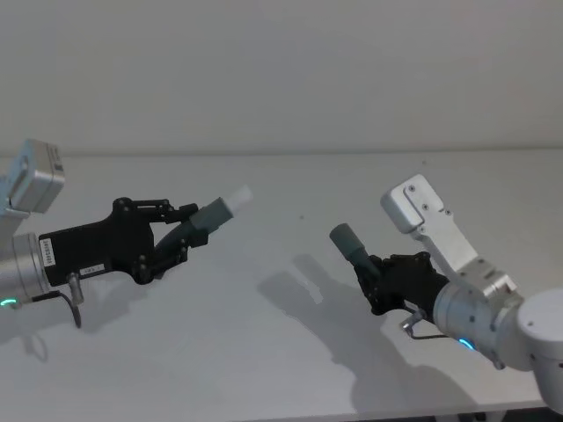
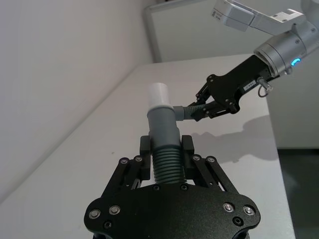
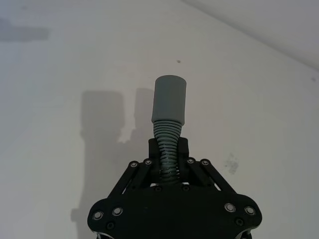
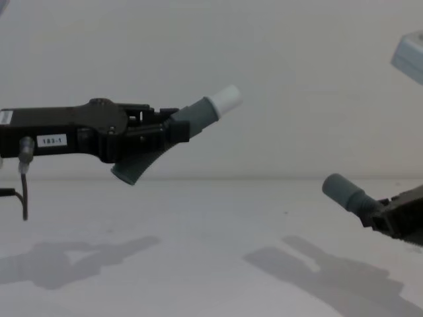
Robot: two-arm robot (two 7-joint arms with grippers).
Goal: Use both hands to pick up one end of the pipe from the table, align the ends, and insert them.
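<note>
**Both hose pieces are lifted and held, with the ends still well apart**

Your left black two-fingered gripper (image 1: 186, 233) is clamped on the ribs of the short grey flexible hose piece with the white tip (image 2: 163, 134). Seen from the head, its narrow white plug tip (image 1: 239, 196) aims toward 2 o'clock, clear of the table. Your right black two-fingered gripper (image 1: 368, 268) is closed round the ribs of the darker grey ribbed hose piece (image 3: 167, 137), and its wide smooth grey cuff (image 1: 345, 238) points toward 10 o'clock. The two ends are not yet in line.

Expect both pieces to be light and soft along the ribs, so they will likely bend if you push off-axis. The tip and cuff look stiffer. A hold just behind them, as you have now, should steer best. The smooth plastic may slip under a hard push.

The plain matte white-grey table (image 1: 264, 352) lies below and carries the arms' shadows, with a pale bare wall (image 1: 281, 70) at 12 o'clock
</note>
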